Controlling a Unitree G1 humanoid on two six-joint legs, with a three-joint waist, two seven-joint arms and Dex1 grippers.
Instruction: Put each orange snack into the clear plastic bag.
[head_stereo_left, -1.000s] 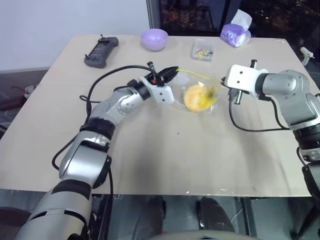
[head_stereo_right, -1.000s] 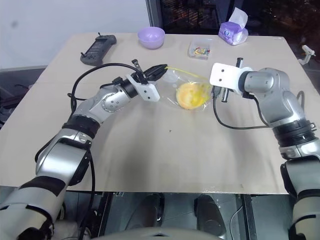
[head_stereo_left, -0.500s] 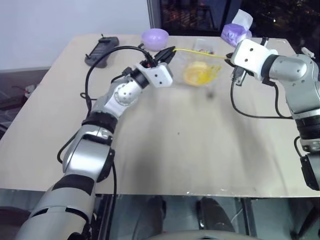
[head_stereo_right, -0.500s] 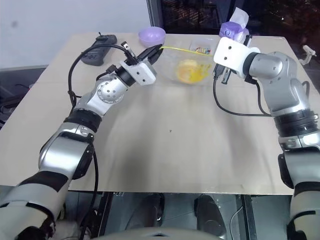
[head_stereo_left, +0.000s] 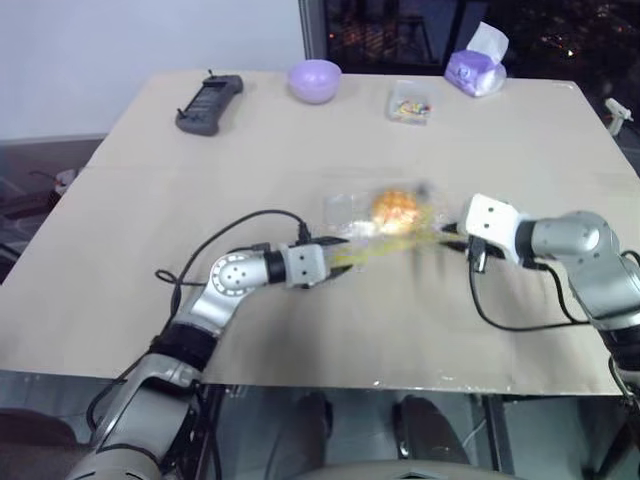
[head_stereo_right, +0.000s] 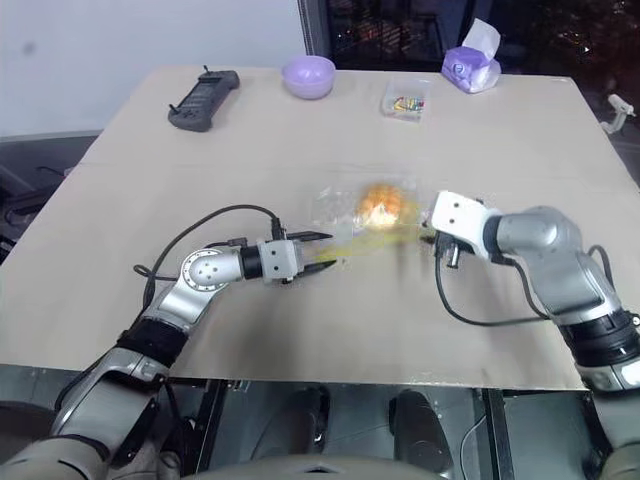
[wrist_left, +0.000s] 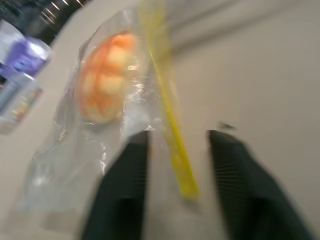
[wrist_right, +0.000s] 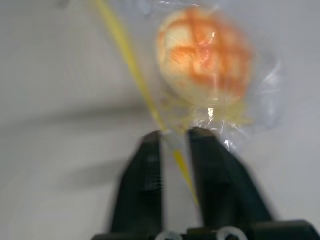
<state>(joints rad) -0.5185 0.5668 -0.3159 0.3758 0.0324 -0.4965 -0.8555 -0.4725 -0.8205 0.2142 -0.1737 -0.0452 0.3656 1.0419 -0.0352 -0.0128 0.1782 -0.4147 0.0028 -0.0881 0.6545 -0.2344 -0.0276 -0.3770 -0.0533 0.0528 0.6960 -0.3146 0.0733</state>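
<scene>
Both my arms have come down and back from the far side of the table (head_stereo_left: 120, 330), and the bag (head_stereo_left: 375, 225) now lies mid-table between them instead of hanging stretched. My left claw (head_stereo_left: 340, 256) has let go, fingers spread wide around the yellow strip (wrist_left: 170, 125). My right claw (head_stereo_left: 452, 234) stands part open, the strip between its fingers. The bun (head_stereo_left: 394, 208) sits inside the bag.

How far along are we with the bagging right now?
Done: the orange snack sits inside the clear plastic bag, which lies on the table. In hand: the left claw stands open around the bag's yellow strip; the right claw has that strip between its fingers, slightly parted. Left: backing both claws away; no other orange snack is visible.
</scene>
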